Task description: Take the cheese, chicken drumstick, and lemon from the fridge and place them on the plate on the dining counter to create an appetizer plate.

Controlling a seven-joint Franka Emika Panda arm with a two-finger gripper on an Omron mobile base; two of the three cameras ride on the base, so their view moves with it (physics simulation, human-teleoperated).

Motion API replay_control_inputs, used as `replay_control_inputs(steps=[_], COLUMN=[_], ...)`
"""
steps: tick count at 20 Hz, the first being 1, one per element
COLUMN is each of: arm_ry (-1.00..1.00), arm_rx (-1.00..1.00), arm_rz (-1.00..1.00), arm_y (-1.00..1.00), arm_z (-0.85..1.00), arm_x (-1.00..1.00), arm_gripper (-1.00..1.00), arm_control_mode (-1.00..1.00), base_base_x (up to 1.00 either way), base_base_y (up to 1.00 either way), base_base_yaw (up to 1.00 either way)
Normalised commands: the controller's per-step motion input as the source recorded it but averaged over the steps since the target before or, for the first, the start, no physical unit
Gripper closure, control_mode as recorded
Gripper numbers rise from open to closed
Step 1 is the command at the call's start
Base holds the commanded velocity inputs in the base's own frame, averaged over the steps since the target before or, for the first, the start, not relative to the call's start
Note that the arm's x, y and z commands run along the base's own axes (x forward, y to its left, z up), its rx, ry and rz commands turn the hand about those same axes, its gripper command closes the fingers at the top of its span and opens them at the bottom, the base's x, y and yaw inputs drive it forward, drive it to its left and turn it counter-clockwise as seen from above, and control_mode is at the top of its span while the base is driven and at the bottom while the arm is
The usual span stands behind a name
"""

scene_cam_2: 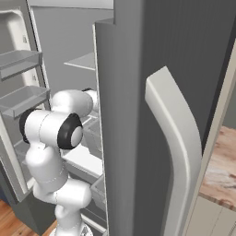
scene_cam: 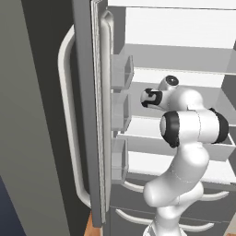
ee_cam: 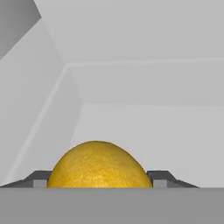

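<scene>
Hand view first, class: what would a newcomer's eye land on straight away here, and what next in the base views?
The lemon, a yellow-orange ball, sits low in the hand view between the gripper finger tips, against the fridge's white inside. In the left base view the white arm reaches into the open fridge; in the right base view a pale curved door handle looms up front.

Both fridge (scene_cam: 184,27) doors are standing open, so the front of the white interior is giving free access between them. The left door's bins (scene_cam: 121,73) are jutting inward, narrowing the left side, and the right door (scene_cam_2: 152,115) is crowding the arm. In the hand view the lemon (ee_cam: 99,166) is sitting right between the hand's (ee_cam: 99,181) fingertips (ee_cam: 40,178), in the gripper's grasp; above and behind it, bare shelf and back wall are leaving open room.
</scene>
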Motion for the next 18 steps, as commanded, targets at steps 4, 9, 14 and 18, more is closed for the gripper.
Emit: replay_control_inputs(steps=[4, 9, 14, 18], arm_ry=[-0.07, -0.02, 0.05, 0.14], arm_rx=[0.0, 0.0, 0.0, 0.0], arm_rz=[-0.01, 0.01, 0.06, 0.07], arm_y=[-0.01, -0.12, -0.19, -0.04], arm_z=[-0.31, 0.17, 0.74, 0.72], arm_x=[-0.73, -0.94, -1.0, -1.0], arm_gripper=[1.0, 1.0, 1.0, 1.0], arm_control_mode=[-1.0, -1.0, -1.0, -1.0], base_base_x=[0.0, 0.0, 0.0, 0.0], base_base_y=[0.0, 0.0, 0.0, 0.0], base_base_yaw=[0.0, 0.0, 0.0, 0.0])
